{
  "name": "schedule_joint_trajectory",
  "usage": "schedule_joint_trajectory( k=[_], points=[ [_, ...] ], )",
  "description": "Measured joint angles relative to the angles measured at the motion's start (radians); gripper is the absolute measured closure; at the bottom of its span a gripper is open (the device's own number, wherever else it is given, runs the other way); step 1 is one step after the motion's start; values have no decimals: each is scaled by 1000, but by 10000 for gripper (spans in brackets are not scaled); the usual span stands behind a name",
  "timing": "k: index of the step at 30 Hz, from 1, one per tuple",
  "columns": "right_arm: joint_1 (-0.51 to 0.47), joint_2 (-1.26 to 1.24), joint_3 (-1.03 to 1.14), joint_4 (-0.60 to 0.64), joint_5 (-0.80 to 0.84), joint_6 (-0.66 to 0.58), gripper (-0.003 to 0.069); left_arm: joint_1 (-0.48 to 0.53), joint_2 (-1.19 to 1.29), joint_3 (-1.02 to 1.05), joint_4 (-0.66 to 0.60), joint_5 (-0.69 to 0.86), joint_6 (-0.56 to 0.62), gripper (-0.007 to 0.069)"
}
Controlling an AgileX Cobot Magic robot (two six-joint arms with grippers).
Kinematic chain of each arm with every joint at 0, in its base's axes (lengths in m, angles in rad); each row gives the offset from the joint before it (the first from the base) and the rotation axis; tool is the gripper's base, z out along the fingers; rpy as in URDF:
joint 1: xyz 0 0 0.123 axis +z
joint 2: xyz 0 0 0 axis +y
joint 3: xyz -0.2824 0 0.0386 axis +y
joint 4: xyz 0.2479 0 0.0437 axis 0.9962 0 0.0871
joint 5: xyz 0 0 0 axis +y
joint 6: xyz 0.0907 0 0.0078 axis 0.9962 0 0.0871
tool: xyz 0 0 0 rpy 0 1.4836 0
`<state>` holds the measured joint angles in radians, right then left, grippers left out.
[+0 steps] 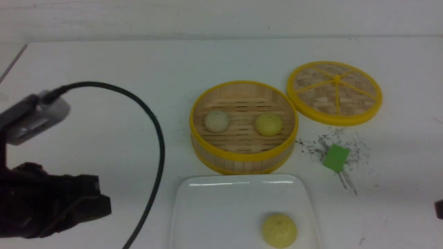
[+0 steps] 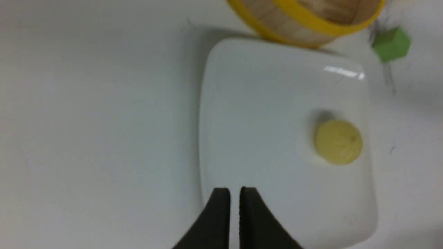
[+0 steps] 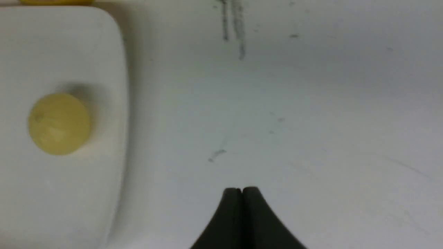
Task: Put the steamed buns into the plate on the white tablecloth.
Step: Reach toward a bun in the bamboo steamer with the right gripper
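One bun (image 1: 279,230) lies on the plate (image 1: 238,180), bottom centre of the front view. A white bun (image 1: 216,121) and a yellow bun (image 1: 269,124) sit in the steamer (image 1: 242,157) at centre. The left gripper (image 2: 234,190) is nearly together and empty; the right gripper (image 3: 241,189) is pressed together and empty. With jaws this narrow, a reach would likely shove a bun or catch the steamer's rim.

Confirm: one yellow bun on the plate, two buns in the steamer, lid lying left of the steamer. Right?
Wrong side: front view shows the lid lying right of the steamer. One yellow bun on the plate and two buns in the steamer stands.
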<state>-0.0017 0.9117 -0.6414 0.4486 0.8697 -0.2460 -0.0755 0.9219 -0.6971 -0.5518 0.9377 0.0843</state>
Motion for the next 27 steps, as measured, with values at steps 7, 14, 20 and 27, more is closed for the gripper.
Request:
schedule_joint_trajectory(
  k=[7, 14, 20, 27],
  points=[
    [178, 307, -188, 351, 56, -367, 568, 0, 177, -24, -89, 36, 146, 547],
    [344, 636, -509, 236, -46, -308, 399, 0, 198, -25, -108, 48, 154, 522],
    [388, 883, -778, 49, -111, -154, 379, 0, 198, -25, -109, 53, 154, 482],
    [389, 1114, -1002, -159, -130, 41, 291, 0, 198, -25, -109, 55, 154, 401]
  ],
)
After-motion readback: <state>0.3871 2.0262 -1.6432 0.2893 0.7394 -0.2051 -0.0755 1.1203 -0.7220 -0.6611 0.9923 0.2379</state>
